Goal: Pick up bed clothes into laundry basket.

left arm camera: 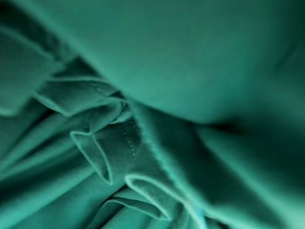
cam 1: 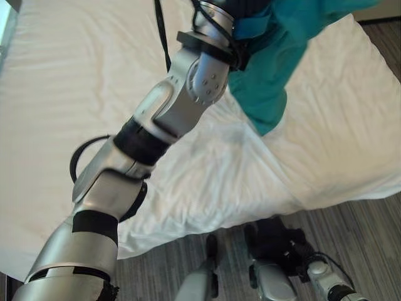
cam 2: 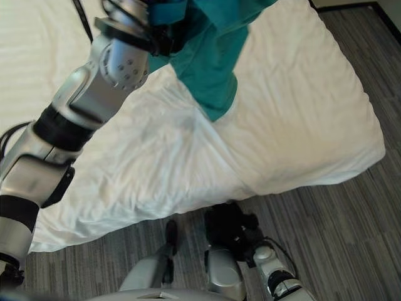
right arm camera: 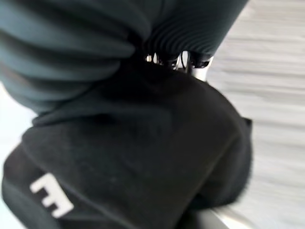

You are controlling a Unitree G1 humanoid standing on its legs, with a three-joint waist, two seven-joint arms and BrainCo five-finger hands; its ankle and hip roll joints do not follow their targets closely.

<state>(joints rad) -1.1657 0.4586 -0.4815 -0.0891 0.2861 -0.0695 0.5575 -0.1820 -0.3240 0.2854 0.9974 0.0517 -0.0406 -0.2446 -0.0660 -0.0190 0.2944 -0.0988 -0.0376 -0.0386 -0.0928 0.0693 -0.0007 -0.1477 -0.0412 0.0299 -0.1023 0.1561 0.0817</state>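
Hanging above one white bed (cam 1: 326, 132), one teal garment (cam 1: 276, 69); over the floor, one black garment (right arm camera: 143, 157).

G1 body – silver-grey shells w/ black joints

Left arm (cam 1: 156, 119): smooth silver-grey shell segments, split by matte black bands (cam 1: 141, 141) at the joints; rounded housing (cam 1: 203, 78) nr the wrist end w/ a cluster of small dark screw holes; flat black collar (cam 1: 207, 44) ringing the arm above it. Thin black cable (cam 1: 161, 31) runs up alongside, a 2nd black cable loop (cam 1: 78, 157) bulges off the arm lower down. Right arm (cam 1: 329, 276) – silver-grey too, black rings at the joints, thin black wire beside it. Right hand (cam 1: 276, 241) under a dark cover; close up that's ribbed dark fabric (right arm camera: 190, 28) over plain black w/ a small white blocky mark (right arm camera: 50, 198).
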